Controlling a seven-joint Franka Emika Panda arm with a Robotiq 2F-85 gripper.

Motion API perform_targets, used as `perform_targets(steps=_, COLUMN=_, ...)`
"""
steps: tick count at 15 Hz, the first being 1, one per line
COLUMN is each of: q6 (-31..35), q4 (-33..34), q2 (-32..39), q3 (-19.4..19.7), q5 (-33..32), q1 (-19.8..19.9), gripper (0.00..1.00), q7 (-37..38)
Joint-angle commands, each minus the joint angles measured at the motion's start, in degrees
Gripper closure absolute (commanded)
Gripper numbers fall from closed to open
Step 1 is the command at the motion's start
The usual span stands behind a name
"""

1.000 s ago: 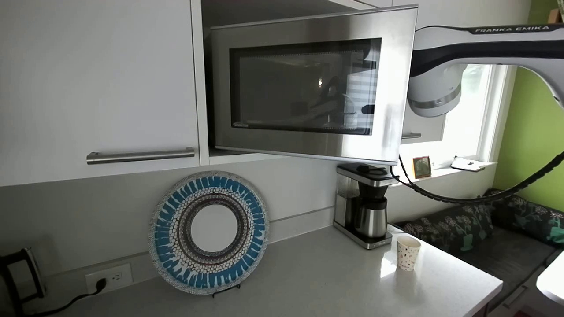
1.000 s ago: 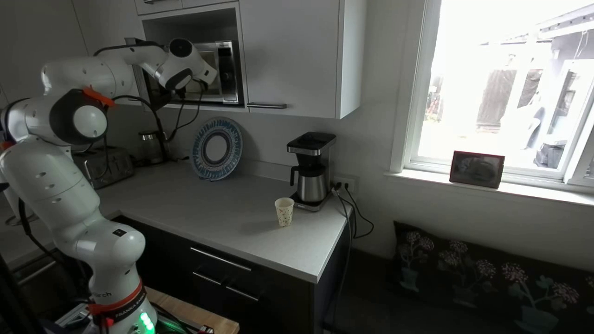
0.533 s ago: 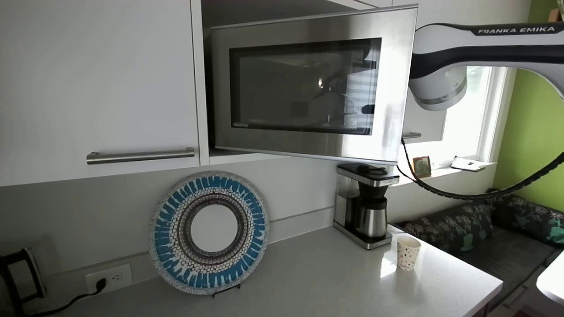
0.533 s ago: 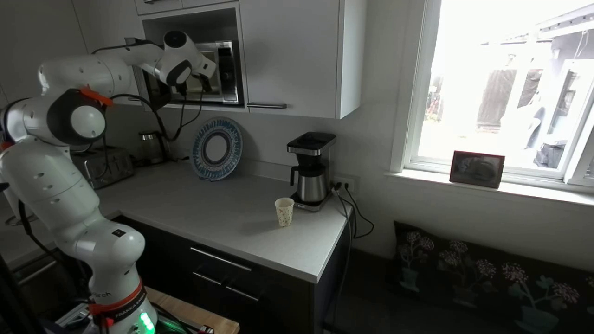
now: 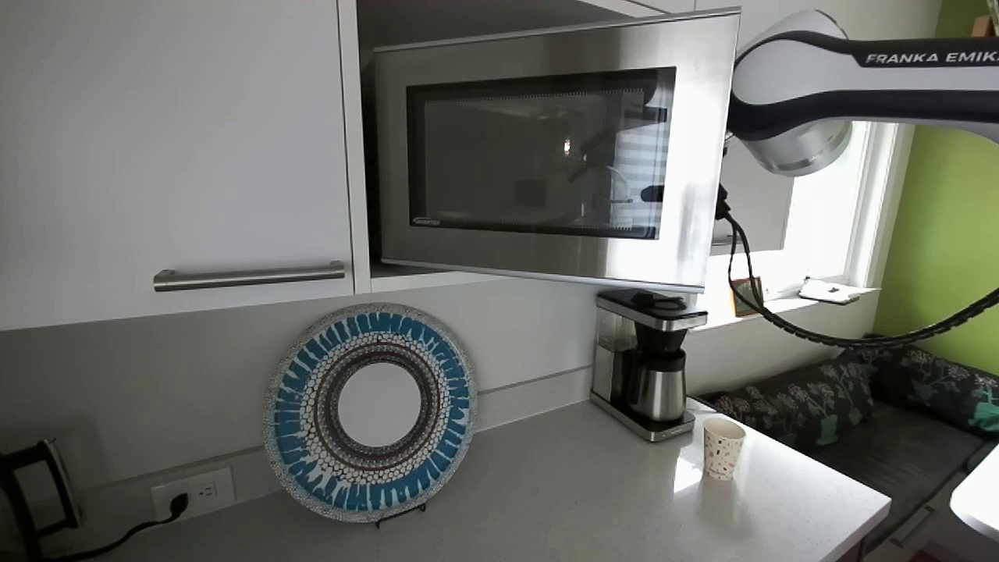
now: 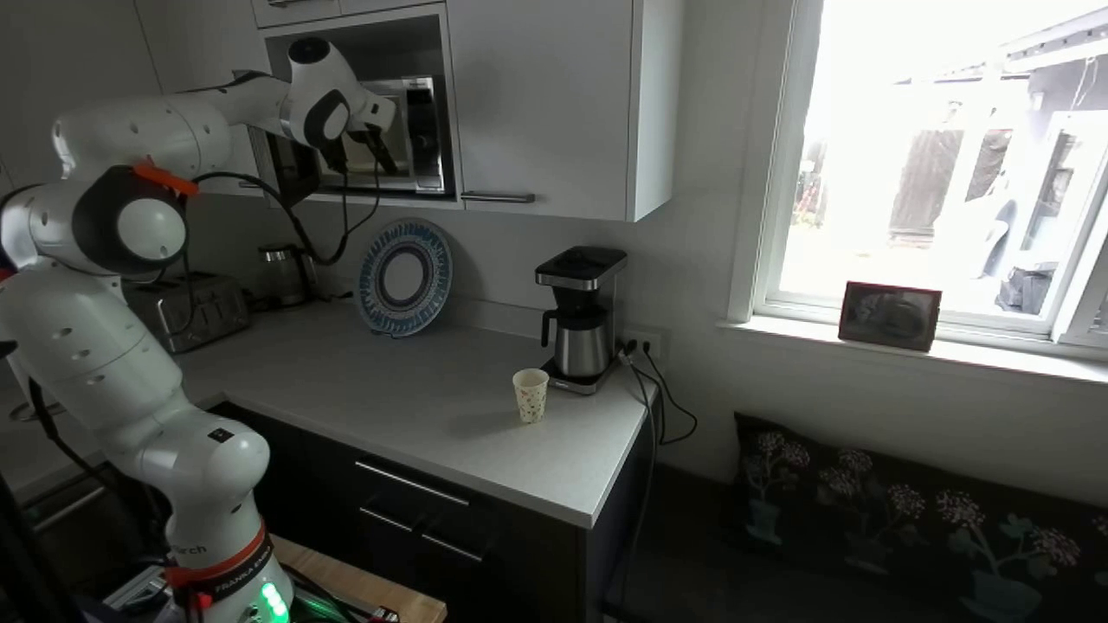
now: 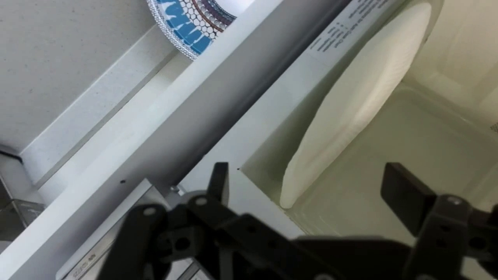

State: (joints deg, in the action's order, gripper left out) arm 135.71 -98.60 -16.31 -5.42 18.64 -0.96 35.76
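Note:
In the wrist view my gripper [image 7: 306, 171] stands open, its two dark fingers wide apart and nothing held between them. Past the fingertips lies a pale, shallow plate [image 7: 350, 105], seen nearly edge-on along the floor side of the microwave cavity. A gap shows between the plate and both fingers. The microwave [image 6: 424, 130] sits in a cabinet niche, and its silver door [image 5: 507, 248] is swung open. In an exterior view my gripper [image 6: 359, 157] points down before the microwave. The door hides most of the gripper from the facing side.
Below the microwave, a blue patterned round plate [image 5: 296, 414] leans on the wall. A coffee maker [image 6: 580, 337] and a speckled paper cup [image 6: 531, 398] stand on the counter [image 6: 415, 407]. The shelf edge [image 7: 155, 128] runs close beside the cavity. A toaster [image 6: 195, 311] is behind the arm.
The wrist has risen and drawn back from the microwave, moving left in an exterior view. The gripper's fingers have come into clearer view and spread apart. Door, cup and coffee maker look unmoved.

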Motion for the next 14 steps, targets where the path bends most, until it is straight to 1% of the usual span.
perform_targets(steps=1, q6=-5.89, q4=0.29, q2=-3.14, q3=0.42, q5=-3.40, q1=0.45, gripper=0.00, q7=-1.96)
perform_targets(steps=4, q6=-10.51, q4=0.21, q2=-5.87, q3=0.89, q5=-4.72, q1=0.29, gripper=0.00, q7=-7.11)
perform_targets(steps=5, q6=-10.16, q4=-0.05, q2=-6.61, q3=0.46, q5=-6.79, q1=0.75, gripper=0.00, q7=-9.68)
perform_targets(steps=6, q6=-8.82, q4=-0.25, q2=-6.96, q3=-0.26, q5=-9.16, q1=1.45, gripper=0.00, q7=-10.48)
perform_targets(steps=7, q6=-8.51, q4=1.17, q2=-5.17, q3=0.28, q5=-5.83, q1=0.68, gripper=0.00, q7=-8.26)
perform_targets(steps=9, q6=-8.50, q4=1.14, q2=-6.03, q3=0.12, q5=-7.60, q1=0.91, gripper=0.00, q7=-9.54)
perform_targets(steps=14, q6=-8.50, q4=0.99, q2=-6.01, q3=0.08, q5=-8.08, q1=0.93, gripper=0.00, q7=-10.21)
